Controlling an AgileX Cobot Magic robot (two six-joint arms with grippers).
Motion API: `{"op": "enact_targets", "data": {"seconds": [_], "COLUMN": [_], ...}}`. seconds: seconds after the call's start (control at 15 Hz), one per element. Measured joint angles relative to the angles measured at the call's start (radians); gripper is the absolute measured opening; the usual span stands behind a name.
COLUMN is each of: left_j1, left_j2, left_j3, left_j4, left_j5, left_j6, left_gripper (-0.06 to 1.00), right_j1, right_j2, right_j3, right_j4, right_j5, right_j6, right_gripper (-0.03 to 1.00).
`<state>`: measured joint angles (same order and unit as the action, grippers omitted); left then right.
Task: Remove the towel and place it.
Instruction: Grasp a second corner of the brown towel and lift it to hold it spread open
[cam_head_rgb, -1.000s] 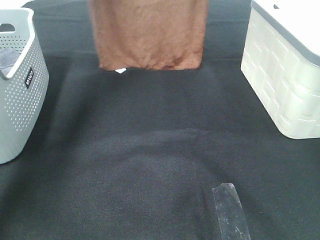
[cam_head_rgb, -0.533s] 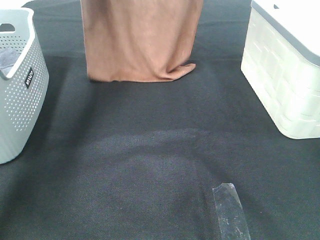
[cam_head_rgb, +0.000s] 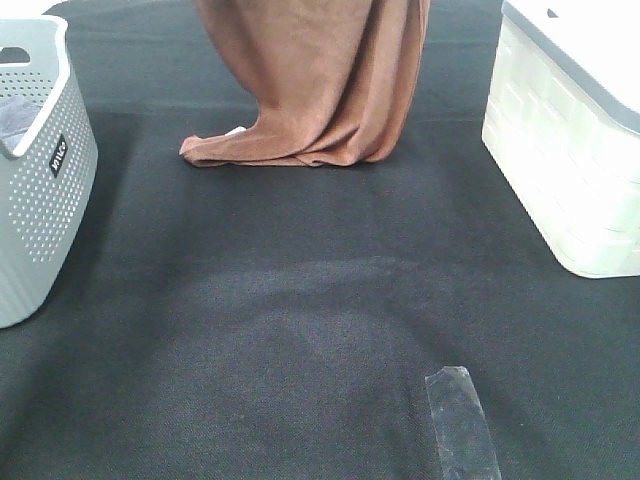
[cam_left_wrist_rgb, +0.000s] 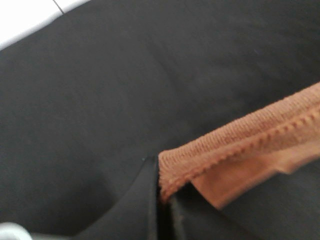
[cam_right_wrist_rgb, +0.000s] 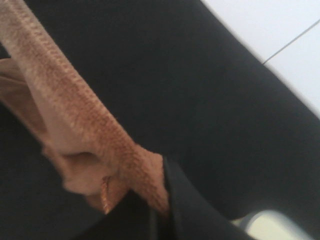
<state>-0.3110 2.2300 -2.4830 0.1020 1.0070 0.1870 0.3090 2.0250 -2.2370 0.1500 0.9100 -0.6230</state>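
Note:
The brown towel (cam_head_rgb: 320, 80) hangs down from above the top edge of the exterior high view. Its bottom edge is bunched on the black table cover (cam_head_rgb: 300, 300) at the back middle, with a bit of white tag (cam_head_rgb: 236, 131) showing. In the left wrist view my left gripper (cam_left_wrist_rgb: 162, 195) is shut on the towel's hemmed edge (cam_left_wrist_rgb: 240, 140). My right gripper (cam_right_wrist_rgb: 160, 207) is shut on another part of the towel's hem (cam_right_wrist_rgb: 75, 125) in the right wrist view. Both grippers are above the frame in the exterior high view.
A grey perforated basket (cam_head_rgb: 40, 180) with grey cloth inside stands at the left. A white lidded bin (cam_head_rgb: 570, 150) stands at the right. A strip of clear tape (cam_head_rgb: 460, 425) lies on the black cover near the front.
The towel has come down: its lower edge, hanging free a second ago, now lies folded on the black cover and trails to the left.

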Motion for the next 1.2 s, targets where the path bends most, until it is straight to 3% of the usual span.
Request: {"op": "enact_targets", "data": {"seconds": [0.2,0.4,0.6,0.8,1.2], "left_j1": [-0.001,-0.006,-0.017,-0.038,-0.203], "left_j2": [-0.057,-0.111,-0.246,-0.424,-0.651], "left_j3": [0.000,0.053,0.262,0.536,0.857], "left_j4": [-0.067,-0.095,-0.123,-0.136,-0.144], "left_j5": [0.172,0.201,0.200,0.199,0.195], "left_j6": [-0.055,-0.097,-0.126,-0.143,-0.187], "left_gripper": [0.00,0.00,0.00,0.00,0.00], "right_j1": [0.000,0.000,0.001,0.003,0.003], "right_j2": [-0.054,-0.111,-0.164,-0.283,-0.614], "right_j3": [0.000,0.000,0.031,0.231,0.619], "right_j4": [0.014,0.048,0.064,0.108,0.073], "right_j5": [0.165,0.288,0.299,0.308,0.308], "right_j6": [0.196,0.299,0.374,0.402,0.454], "right_gripper": [0.01,0.01,0.01,0.01,0.01]}}
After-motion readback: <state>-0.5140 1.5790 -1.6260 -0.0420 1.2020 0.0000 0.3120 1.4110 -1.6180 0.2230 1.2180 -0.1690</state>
